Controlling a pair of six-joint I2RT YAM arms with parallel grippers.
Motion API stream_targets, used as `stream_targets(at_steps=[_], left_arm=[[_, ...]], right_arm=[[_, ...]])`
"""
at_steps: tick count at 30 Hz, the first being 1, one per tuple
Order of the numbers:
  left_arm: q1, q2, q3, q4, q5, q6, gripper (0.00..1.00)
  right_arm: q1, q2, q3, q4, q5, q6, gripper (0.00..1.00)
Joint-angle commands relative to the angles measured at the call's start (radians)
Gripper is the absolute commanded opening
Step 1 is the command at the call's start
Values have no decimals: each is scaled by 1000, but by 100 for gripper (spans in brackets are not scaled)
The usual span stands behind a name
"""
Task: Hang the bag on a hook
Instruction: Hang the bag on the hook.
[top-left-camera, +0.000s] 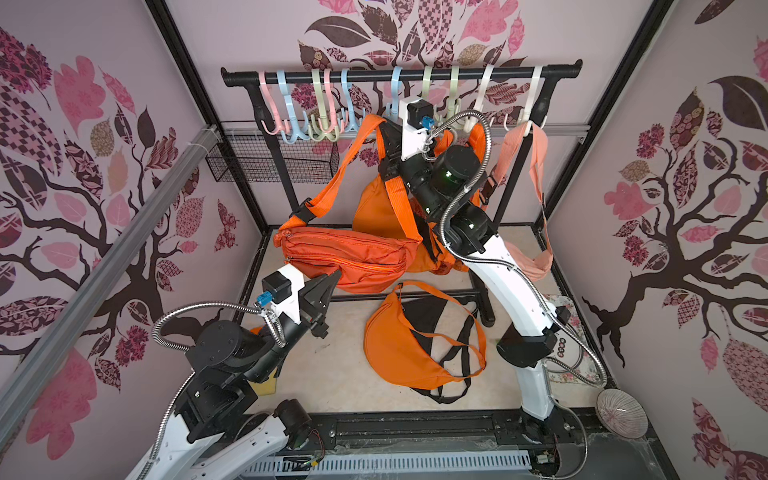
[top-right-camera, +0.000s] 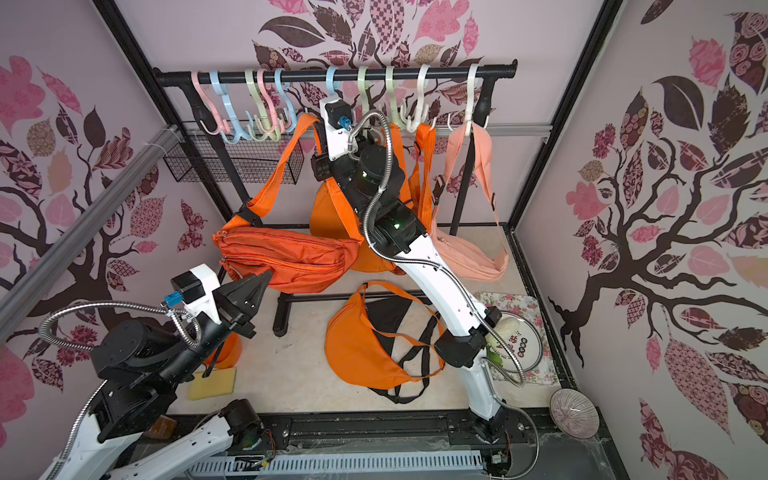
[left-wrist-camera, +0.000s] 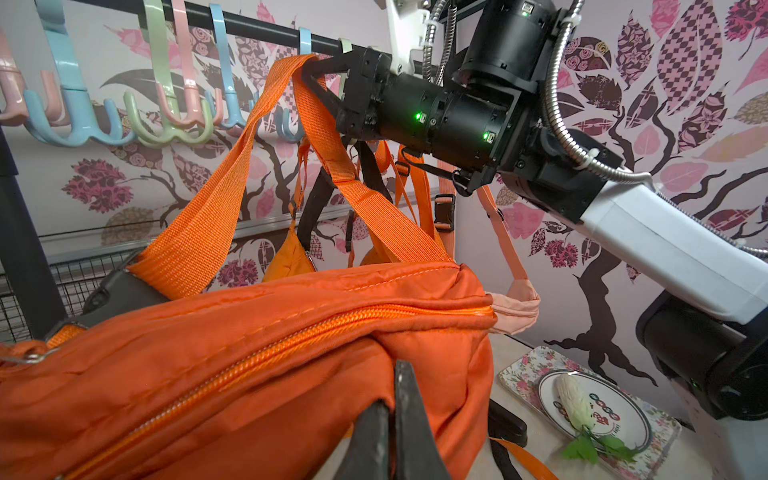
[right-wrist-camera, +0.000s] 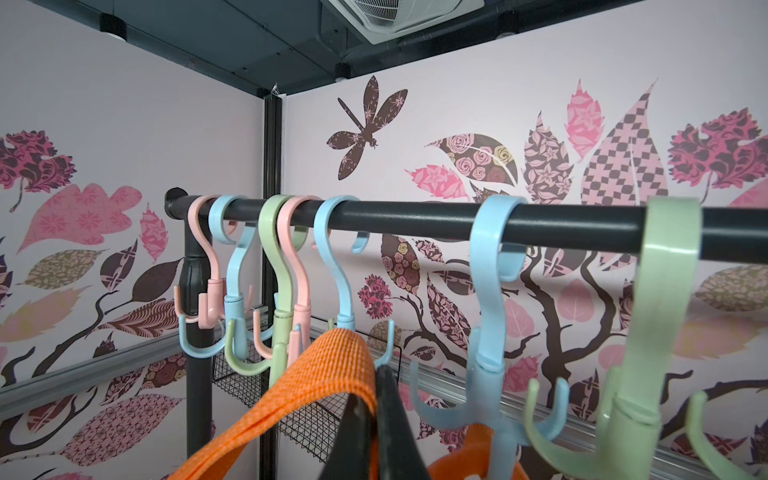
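An orange bag (top-left-camera: 353, 257) (top-right-camera: 291, 257) (left-wrist-camera: 249, 353) hangs in the air below the black rail (top-left-camera: 399, 75). Its orange strap (top-left-camera: 345, 166) (right-wrist-camera: 316, 374) runs up to my right gripper (top-left-camera: 381, 122) (top-right-camera: 316, 122) (right-wrist-camera: 376, 374), which is shut on the top of the loop. The loop's top sits just under a blue hook (right-wrist-camera: 340, 266), and another blue hook (right-wrist-camera: 494, 291) hangs beside it. My left gripper (top-left-camera: 337, 274) (top-right-camera: 269, 275) (left-wrist-camera: 395, 384) is shut on a fold of the bag's lower edge.
Behind hang another orange bag (top-left-camera: 374, 208) and a peach bag (top-left-camera: 536, 257) on a white hook. An orange crescent bag (top-left-camera: 407, 345) lies on the floor. A wire basket (top-left-camera: 270, 162) sits at the back left, and a floral tray with a plate (top-right-camera: 519, 332) and a ribbed bowl (top-left-camera: 621, 413) at the right.
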Motion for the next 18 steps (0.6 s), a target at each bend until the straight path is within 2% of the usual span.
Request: stream_targets(at_steps=[1, 12, 16, 18], left_arm=[[4, 11, 48, 51, -1, 53, 0], [3, 91, 98, 50, 6, 104, 0], [10, 134, 126, 32, -5, 118, 0], [22, 157, 141, 19, -3, 116, 0]], right_arm=[[1, 63, 63, 145, -16, -19, 0], [-24, 129, 71, 307, -40, -39, 0], [-32, 176, 103, 358, -65, -96, 0], [-55, 181, 94, 351, -82, -63, 0]])
